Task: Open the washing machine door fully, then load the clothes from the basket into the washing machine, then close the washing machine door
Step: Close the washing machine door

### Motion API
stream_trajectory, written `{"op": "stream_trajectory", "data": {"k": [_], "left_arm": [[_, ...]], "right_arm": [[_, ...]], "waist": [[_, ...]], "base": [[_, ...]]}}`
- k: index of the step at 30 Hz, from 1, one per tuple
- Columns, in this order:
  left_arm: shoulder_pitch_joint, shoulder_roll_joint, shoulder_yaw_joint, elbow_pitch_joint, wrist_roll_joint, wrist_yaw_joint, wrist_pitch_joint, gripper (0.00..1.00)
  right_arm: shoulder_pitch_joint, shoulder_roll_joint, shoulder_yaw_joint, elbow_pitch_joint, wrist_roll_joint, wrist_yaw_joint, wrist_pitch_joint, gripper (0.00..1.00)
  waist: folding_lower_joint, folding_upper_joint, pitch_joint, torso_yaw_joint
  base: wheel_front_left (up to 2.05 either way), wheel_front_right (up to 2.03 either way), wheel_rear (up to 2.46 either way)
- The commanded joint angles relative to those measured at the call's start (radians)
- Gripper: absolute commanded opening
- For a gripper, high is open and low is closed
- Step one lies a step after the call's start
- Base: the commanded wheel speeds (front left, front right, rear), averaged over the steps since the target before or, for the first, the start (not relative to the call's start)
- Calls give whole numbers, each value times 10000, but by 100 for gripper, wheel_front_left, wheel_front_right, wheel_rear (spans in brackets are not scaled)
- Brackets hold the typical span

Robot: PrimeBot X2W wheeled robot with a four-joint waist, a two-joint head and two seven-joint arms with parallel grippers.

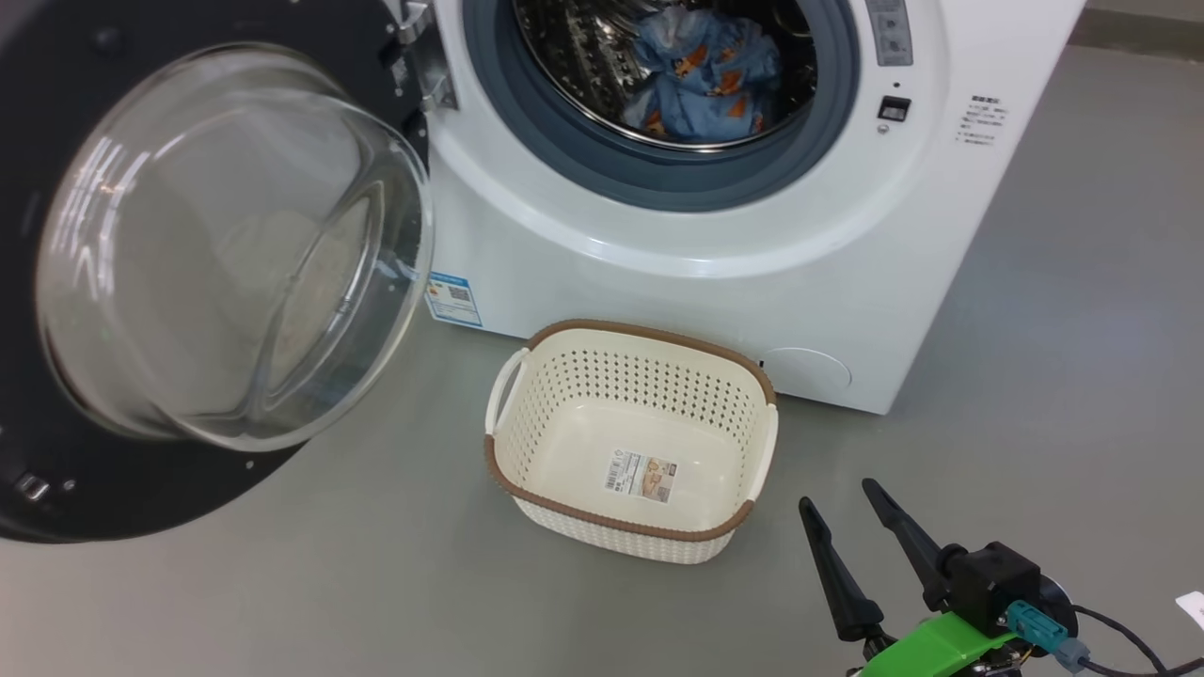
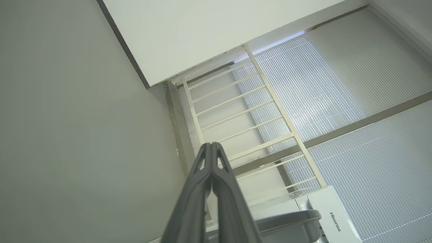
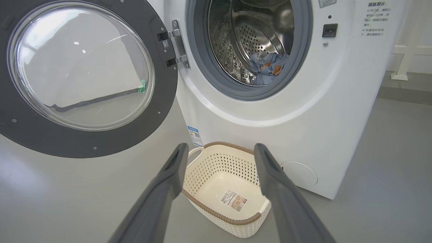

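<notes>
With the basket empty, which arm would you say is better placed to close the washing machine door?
Probably the right: the open right gripper faces the washing machine door, while the shut left gripper points away at a railing.

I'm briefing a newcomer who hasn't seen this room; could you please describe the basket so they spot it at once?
Find the big white washing machine with its round door swung open. On the grey floor just in front of it stands the basket. It alone is small, cream and perforated, with a brown woven-look rim and a label sticker inside.
</notes>
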Motion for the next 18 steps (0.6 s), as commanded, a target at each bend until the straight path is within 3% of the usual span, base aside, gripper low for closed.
{"op": "stream_trajectory", "data": {"k": [1, 8, 18], "left_arm": [[-385, 742, 305, -40, -223, 51, 257, 0], [-726, 987, 713, 530, -1113, 109, 1170, 0], [-755, 1093, 752, 789, -1367, 21, 1637, 0]], "right_arm": [[-380, 11, 226, -317, -106, 16, 6, 100], [-460, -6, 126, -541, -168, 16, 166, 100], [-532, -89, 145, -755, -180, 16, 310, 100]], "waist": [[0, -1, 201, -237], [0, -1, 505, -599], [0, -1, 750, -928]], "base": [[0, 0, 0], [0, 0, 0], [0, 0, 0]]}}
